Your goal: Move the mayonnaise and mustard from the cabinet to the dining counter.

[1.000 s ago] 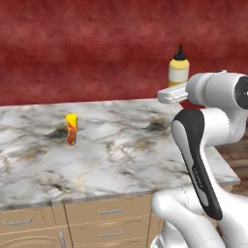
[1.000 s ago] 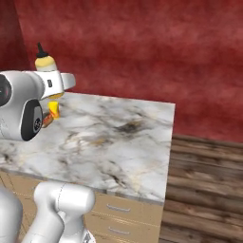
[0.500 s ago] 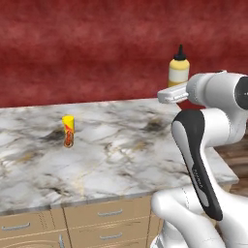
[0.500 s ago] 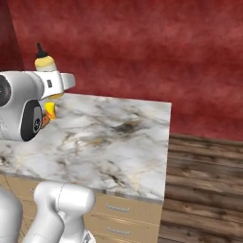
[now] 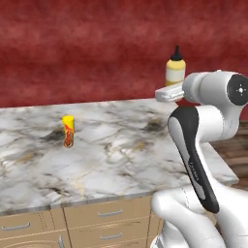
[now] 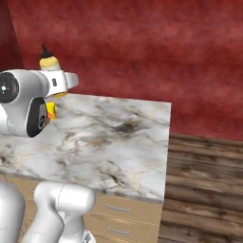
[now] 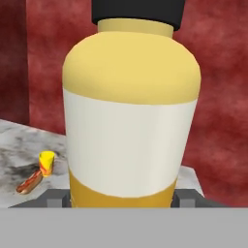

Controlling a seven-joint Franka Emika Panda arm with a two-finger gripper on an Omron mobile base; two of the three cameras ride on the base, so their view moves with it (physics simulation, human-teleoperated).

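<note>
On the marble desk [image 5: 121, 160], a yellow cup [image 5: 68, 131] with a hot dog beside it stands at left, well apart from the robot; at right, the gripper [image 7: 125, 197] holds the mustard [image 5: 175, 71] upright, clamped low on its body, above the desk's far right side. With the hold so near the bottle's base, the top-heavy mustard could tip or slip if swung quickly, and a release near the right edge might send it to the floor
</note>
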